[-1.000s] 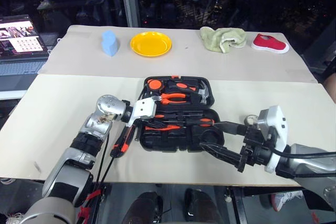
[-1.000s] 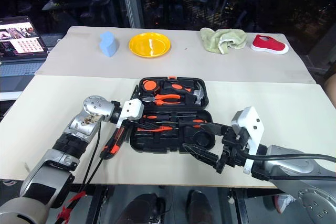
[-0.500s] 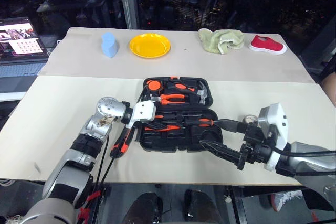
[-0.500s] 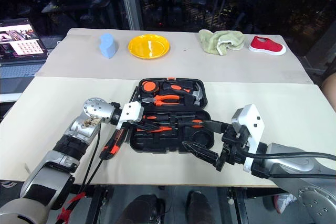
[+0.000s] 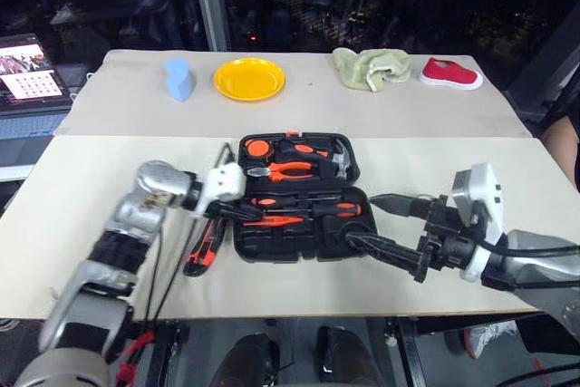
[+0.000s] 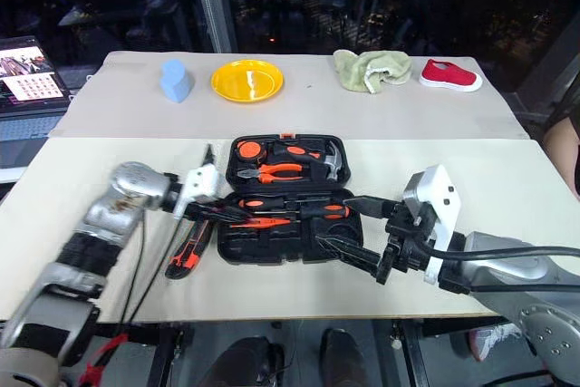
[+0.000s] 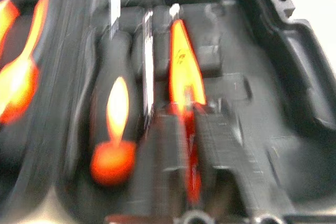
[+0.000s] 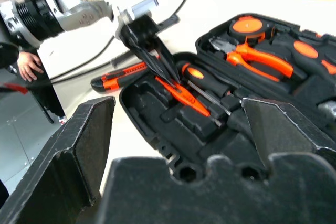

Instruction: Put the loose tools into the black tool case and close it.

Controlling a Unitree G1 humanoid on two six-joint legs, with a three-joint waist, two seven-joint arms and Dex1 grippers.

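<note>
case: black tool case [image 5: 299, 197] open mid-table, bare top around | left gripper [image 8: 157, 64] fingers apart over red tester screwdriver [image 8: 181, 92] (slotted) | right gripper [image 5: 381, 224] fingers wide apart at case's right edge | utility knife [image 5: 201, 246] loose left of case

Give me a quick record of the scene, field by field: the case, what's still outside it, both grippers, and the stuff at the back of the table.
case: black tool case lies open on the table
in near half: two screwdrivers, slim red tester
outside: utility knife on the table just left of the case
left gripper: fingers parted over the red tester, holding nothing
right gripper: open, empty, at the case's right end
back of table: blue object, yellow plate, green cloth, red shoe
</note>
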